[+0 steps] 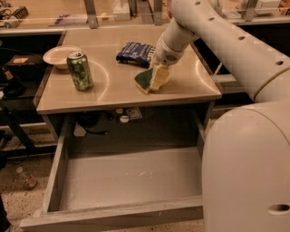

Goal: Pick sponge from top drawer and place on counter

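The sponge (pixel 144 80), green face over yellow foam, is held tilted by my gripper (pixel 156 78) low over the right middle of the beige counter (pixel 118 90); its lower corner is at or just above the surface. The gripper's pale fingers (pixel 159 77) are shut on the sponge. The arm reaches in from the upper right. The grey top drawer (pixel 131 181) stands pulled out below the counter, its floor bare but for a cable and small items at the back.
A green soda can (pixel 80 70) stands at the counter's left, a white bowl (pixel 58 56) behind it. A dark blue chip bag (pixel 134 53) lies just behind the gripper. A long tan shelf with metal posts (pixel 90 9) runs along the back. My white base (pixel 247 172) fills the lower right.
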Robot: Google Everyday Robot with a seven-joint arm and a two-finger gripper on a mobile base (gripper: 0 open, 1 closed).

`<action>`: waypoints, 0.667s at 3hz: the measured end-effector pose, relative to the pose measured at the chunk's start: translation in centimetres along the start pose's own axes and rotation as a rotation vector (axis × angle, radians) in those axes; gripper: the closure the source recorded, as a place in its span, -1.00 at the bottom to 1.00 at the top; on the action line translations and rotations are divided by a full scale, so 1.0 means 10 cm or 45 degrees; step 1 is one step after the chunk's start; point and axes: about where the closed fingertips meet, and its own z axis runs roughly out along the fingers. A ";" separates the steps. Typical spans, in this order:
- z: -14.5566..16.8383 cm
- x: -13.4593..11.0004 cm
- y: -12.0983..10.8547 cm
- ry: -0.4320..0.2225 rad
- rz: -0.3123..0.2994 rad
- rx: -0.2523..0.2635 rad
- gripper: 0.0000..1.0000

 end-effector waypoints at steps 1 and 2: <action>0.01 0.00 0.00 0.000 0.000 0.000 0.63; 0.01 0.00 0.00 0.000 0.000 -0.001 0.16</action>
